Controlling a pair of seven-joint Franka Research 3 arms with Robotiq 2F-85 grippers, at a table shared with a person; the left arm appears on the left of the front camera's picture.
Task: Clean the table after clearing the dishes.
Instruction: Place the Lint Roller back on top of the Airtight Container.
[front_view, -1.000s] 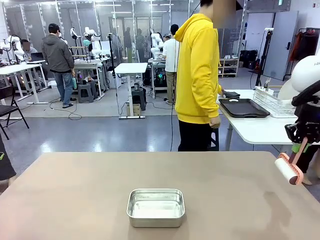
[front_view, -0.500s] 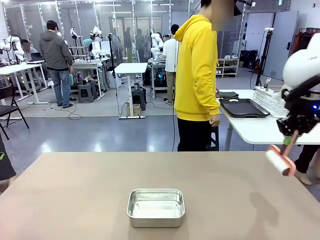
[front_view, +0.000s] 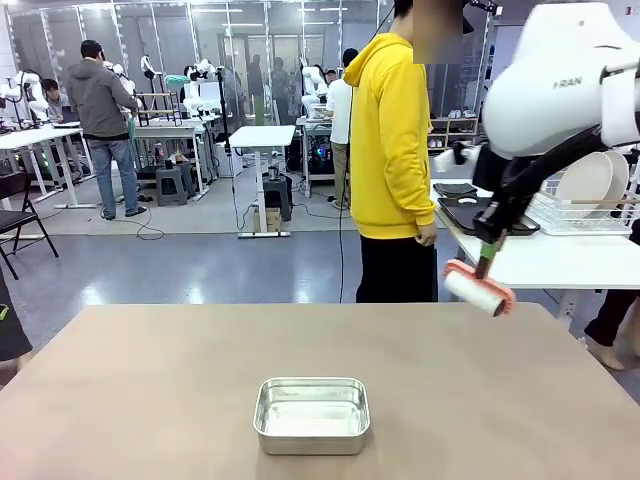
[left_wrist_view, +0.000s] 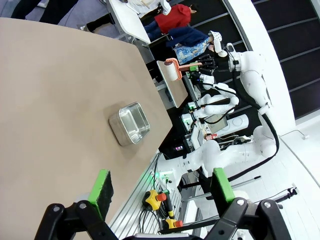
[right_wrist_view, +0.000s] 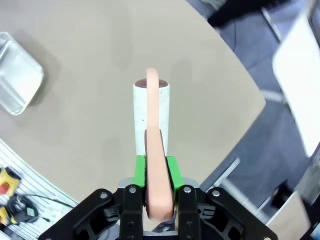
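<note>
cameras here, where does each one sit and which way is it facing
Front view: sits between the arms, faces across the table at a person in yellow; right arm carries a lint roller.
Left wrist view: looks along the open left gripper over the table edge.
Right wrist view: looks down the right gripper, shut on the roller's pink handle.
Shared: the steel pan and roller appear in all three.

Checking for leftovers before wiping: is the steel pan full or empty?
Empty: the steel pan shows only its bare shiny bottom in the front view.
</note>
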